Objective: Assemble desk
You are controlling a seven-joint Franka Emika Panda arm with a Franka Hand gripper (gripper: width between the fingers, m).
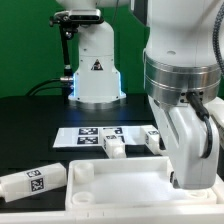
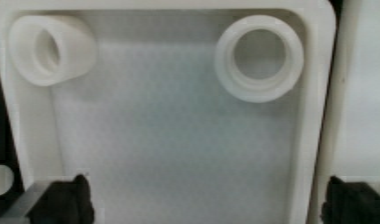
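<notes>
Desk top (image 1: 110, 195), partly hidden by the arm (image 1: 185, 90), lies beside a leg (image 1: 35, 181).

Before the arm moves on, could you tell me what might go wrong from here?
The tool hangs above the desk top's right end: a sideways move made too low could drag it. One leg lies right beside the arm by the marker board, so a swing could knock it.

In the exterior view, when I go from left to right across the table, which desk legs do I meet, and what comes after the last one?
left leg, lying on its side → middle leg, at the marker board → right leg → hand
</notes>
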